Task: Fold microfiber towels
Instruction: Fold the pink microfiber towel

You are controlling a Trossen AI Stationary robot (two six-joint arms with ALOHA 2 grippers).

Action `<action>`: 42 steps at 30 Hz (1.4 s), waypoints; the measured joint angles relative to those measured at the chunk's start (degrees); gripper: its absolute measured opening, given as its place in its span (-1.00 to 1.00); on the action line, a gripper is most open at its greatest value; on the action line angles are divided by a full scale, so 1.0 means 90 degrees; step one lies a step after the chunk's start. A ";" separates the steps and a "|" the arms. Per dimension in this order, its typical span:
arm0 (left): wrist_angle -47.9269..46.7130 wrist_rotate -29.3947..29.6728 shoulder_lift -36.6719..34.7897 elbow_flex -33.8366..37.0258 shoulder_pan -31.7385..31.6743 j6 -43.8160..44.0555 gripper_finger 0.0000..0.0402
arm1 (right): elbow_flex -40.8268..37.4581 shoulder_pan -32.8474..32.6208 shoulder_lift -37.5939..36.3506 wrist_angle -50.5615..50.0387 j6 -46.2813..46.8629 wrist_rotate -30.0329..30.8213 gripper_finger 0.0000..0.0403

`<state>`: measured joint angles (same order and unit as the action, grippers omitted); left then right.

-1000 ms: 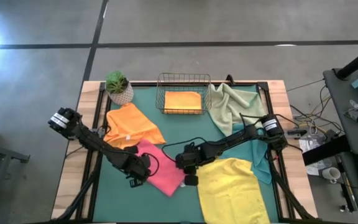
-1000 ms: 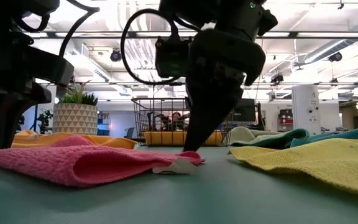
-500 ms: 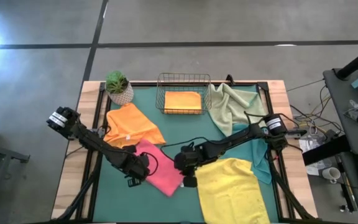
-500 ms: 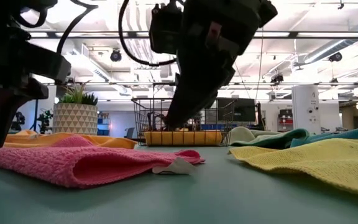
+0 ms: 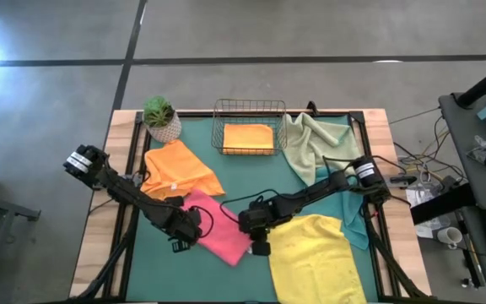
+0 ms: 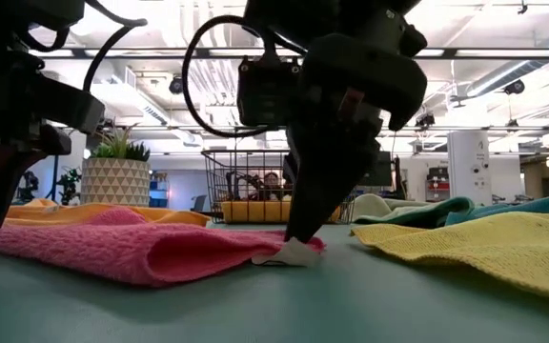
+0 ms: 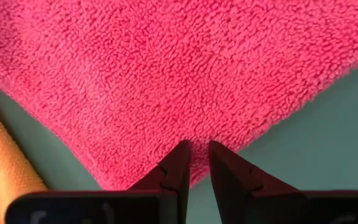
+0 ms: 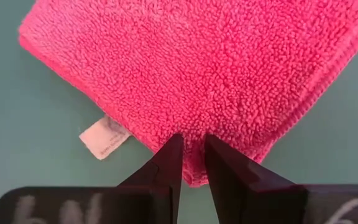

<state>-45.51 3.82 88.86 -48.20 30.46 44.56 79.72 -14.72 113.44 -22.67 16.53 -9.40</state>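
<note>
The pink towel lies folded on the green mat, mid-table. My left gripper is at its left edge, shut on it. My right gripper is at its right corner, shut on it, beside the white label. In the low view the right gripper points down at the towel's label end. The yellow towel lies spread at the near right. An orange towel lies at the far left. My left gripper pinches the pink towel's edge between its two fingers, at a rounded fold or corner. The towel lies on the mat. My right gripper pinches the pink towel's corner between its two fingers, next to the label. The fingers slant down from above. The corner lies on the mat.
A wire basket with a folded orange towel stands at the far edge, and a potted plant at the far left. A sage green towel and a teal towel lie at the right.
My right gripper has risen clear of the pink towel's label corner and come down on it again. The towel's near fold now lies flatter and its label end a little farther toward the table's right.
</note>
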 joint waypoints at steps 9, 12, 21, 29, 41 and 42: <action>0.0002 0.0010 0.0000 0.0144 -0.0002 0.0000 -0.78 | 0.0017 0.0004 -0.0125 -0.0364 0.0260 0.0274 -0.69; 0.0002 -0.0001 -0.0019 0.0148 -0.0002 0.0000 -0.78 | -0.0046 0.0002 -0.0111 -0.0143 0.0314 0.0277 -0.69; -0.0540 -0.0081 -0.0707 -0.0120 -0.0002 0.0016 -0.78 | -0.0085 -0.0015 -0.0096 -0.0047 0.0373 0.0241 -0.69; -0.1193 -0.0449 -0.1773 -0.0377 -0.0001 0.0034 -0.78 | -0.0138 -0.0068 -0.0093 0.0100 0.0384 -0.0008 -0.69; -0.0276 -0.0380 -0.2734 -0.0325 -0.0001 0.0851 -0.78 | -0.0141 -0.0325 -0.0043 0.1464 0.0879 -0.0509 -0.69; -0.0025 -0.0373 -0.2680 -0.0313 -0.0002 0.0852 -0.78 | -0.0138 -0.0325 -0.0043 0.1435 0.0919 -0.0510 -0.69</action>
<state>-45.74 0.46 64.74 -51.01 30.44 52.22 78.48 -17.65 113.05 -9.75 24.81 -13.99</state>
